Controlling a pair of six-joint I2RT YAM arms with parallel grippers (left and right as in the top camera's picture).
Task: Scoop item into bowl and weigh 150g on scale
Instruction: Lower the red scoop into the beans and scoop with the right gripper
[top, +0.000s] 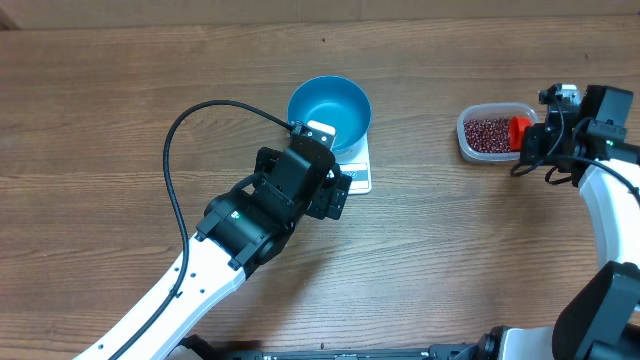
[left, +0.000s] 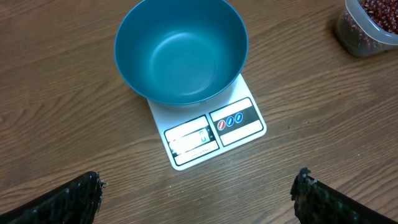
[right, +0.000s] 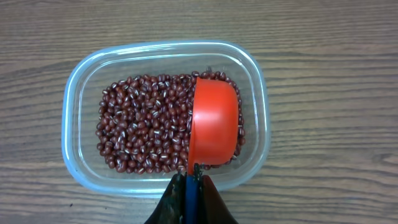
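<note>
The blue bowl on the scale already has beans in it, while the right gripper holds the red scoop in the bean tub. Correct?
No: the bowl on the scale is empty, as the left wrist view shows. The right gripper does hold the red scoop in the bean tub.

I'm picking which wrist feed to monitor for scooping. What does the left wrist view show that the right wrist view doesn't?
Only the left wrist view: the empty blue bowl sitting on the white scale, with its display and buttons facing the camera. Only the right wrist view: the red scoop lying among the beans, its handle pinched in the right claw. Both: the clear tub of beans, cut off at the corner in the left wrist view, and the wooden table.
</note>
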